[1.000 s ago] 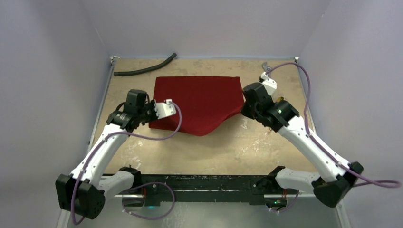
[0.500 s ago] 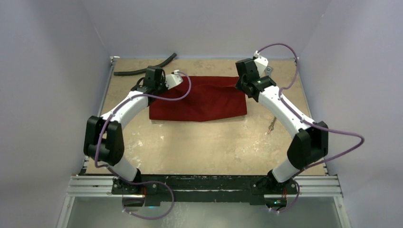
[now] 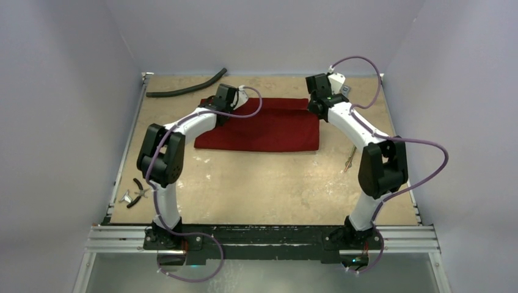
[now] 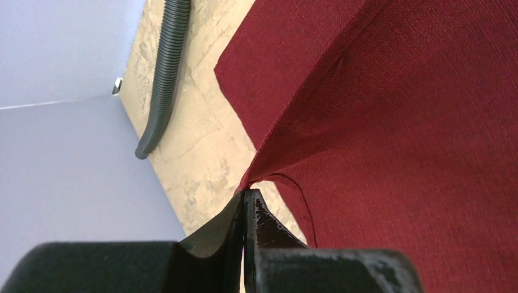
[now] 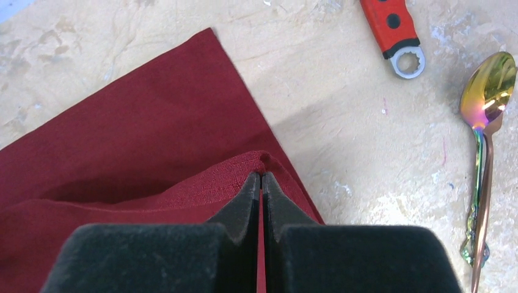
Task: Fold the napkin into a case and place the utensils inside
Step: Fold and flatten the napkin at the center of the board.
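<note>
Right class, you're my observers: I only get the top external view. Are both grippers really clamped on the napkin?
Observer: The left wrist view shows the left gripper shut, pinching the napkin edge, which tents up to it.
Operator: And the right?
Observer: The right gripper is shut on a folded corner.
Operator: What lies beside that corner?
Observer: A gold, iridescent spoon and a red-handled wrench, both off the cloth.

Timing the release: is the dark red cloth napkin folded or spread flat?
Folded over. The dark red cloth napkin is a narrow band; left gripper and right gripper pinch its top layer over a lower one.
</note>
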